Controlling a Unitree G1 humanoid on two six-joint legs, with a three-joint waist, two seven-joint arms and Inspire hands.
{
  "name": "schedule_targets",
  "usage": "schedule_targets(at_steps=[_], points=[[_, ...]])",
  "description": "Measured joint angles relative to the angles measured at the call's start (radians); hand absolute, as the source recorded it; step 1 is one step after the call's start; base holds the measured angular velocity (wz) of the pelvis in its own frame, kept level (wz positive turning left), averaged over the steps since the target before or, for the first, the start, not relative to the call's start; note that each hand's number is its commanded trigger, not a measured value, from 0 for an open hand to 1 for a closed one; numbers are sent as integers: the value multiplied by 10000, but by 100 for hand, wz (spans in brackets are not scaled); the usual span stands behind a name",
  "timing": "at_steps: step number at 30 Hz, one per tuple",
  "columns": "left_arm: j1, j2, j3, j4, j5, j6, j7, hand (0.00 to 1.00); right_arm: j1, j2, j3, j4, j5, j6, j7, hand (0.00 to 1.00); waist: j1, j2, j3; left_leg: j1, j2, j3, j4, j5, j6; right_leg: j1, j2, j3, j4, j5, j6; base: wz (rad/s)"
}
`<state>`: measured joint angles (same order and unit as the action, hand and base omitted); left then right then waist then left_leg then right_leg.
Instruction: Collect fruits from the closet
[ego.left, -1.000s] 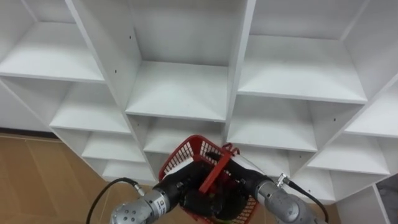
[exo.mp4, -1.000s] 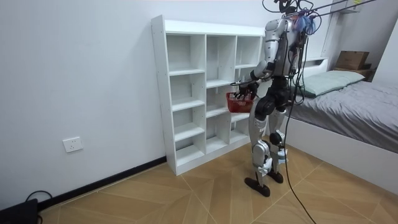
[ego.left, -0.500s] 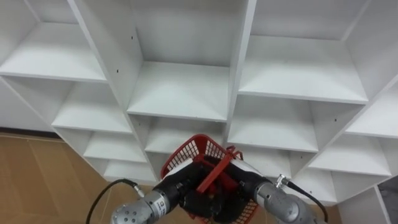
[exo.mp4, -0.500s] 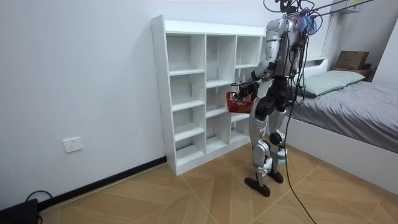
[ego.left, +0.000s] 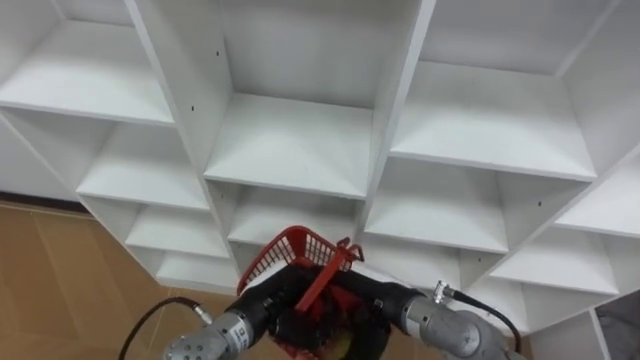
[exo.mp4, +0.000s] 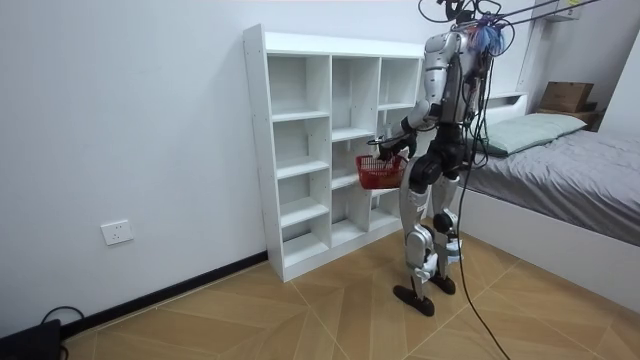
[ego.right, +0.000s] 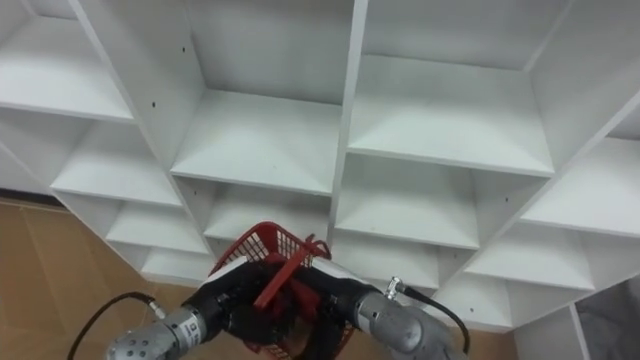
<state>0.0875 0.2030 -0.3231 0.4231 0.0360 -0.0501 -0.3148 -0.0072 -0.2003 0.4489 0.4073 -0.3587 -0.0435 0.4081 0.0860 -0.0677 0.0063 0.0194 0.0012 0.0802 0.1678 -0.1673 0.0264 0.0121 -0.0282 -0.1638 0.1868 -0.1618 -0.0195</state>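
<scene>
basket (ego.left: 292, 252): red mesh, held in the air just before the closet (ego.left: 290, 150), at its middle column and under its mid-height shelf
change: carried lower and a little out from the closet against a second ago; in the room view, down from level with that shelf to just beneath it; slight shift of the eye views put down to the head
meaning: probably drawn back from the compartments, so either done picking here or passing to another shelf; a judgement only
left hand (ego.left: 262, 308): dark fingers closed on the basket's handle
right hand (ego.left: 372, 298): on the basket's right wall, fingers wide open
handle (ego.left: 322, 278): tilted up in the left hand
fruit: possibly one piece, a pale greenish patch (ego.left: 340, 345) deep in the basket; too hidden to name
shelves: smooth white board, bare in every compartment in sight; little left to collect from this closet, by the look of it
stance: upright on both feet, close before the closet's half nearer the bed, facing it
floor (exo.mp4: 300, 310): herringbone wood, running under and out in front of the closet
wall (exo.mp4: 130, 120): plain and pale, behind the closet
socket (exo.mp4: 117, 232): low on the wall, well off the closet's end toward the room view's left
bed (exo.mp4: 570, 170): grey cover, past the closet's other end
</scene>
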Motion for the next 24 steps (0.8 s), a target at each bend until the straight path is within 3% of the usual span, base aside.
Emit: schedule_targets(at_steps=[6, 17, 21, 24], points=[[190, 4, 185, 206, -7, 367, 244, 100, 675, -9, -59, -618, 133, 353, 231, 0, -18, 31, 14, 78, 28, -10, -18, -40, -26, 93, 17, -1, 24, 5, -7, 0], [635, -185, 842, 302, 28, 464, 665, 100, 1186, -37, -811, -1142, 541, 421, 300, 0, -12, 46, 22, 190, 29, -5, -36, -42, -25, 120, 39, 132, 3, 9, -9, -1], [571, -154, 975, 1477, 27, 460, 1022, 100, 1281, -47, -1041, -1139, 1299, 428, 278, 0, -131, 58, 30, 284, 28, -4, -82, -67, -40, 204, 92, 236, -40, 8, -9, -4], [814, -111, 1269, 1715, 41, 541, 1157, 100, 1408, -31, -1395, -1138, 1961, 429, 16, 0, -287, 50, 35, 289, 34, -4, -79, -81, -38, 216, 119, 235, -59, 9, -9, 0]])
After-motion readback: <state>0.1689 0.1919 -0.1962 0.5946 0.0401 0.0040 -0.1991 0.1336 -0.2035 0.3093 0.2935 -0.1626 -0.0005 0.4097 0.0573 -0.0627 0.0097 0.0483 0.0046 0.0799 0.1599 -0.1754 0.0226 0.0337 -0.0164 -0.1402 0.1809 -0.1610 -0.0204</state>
